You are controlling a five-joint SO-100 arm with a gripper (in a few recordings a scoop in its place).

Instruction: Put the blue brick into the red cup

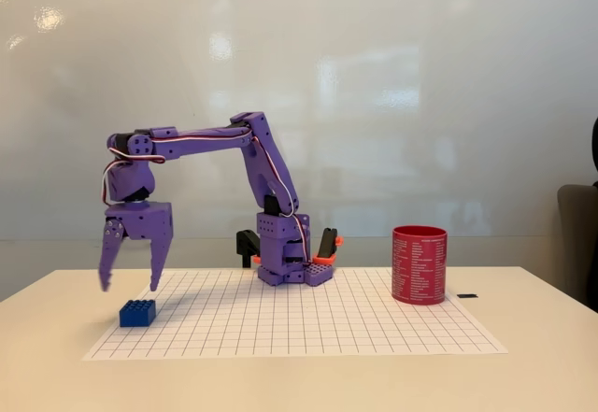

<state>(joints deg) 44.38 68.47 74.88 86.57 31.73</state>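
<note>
While the gripper [129, 286] is hanging spread and empty just above it, the brick [137, 313] is sitting near the mat's [280, 337] left edge, likely light, rigid, and best pinched across its flat sides.

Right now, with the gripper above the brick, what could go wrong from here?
The open gripper hangs slightly left of the blue brick; a straight descent may land a finger on the studs or nudge the brick aside. The red cup stands far across the grid mat, past the arm's base; a loose grip could drop the brick mid-swing, or the arm might clip the cup's rim.
</note>
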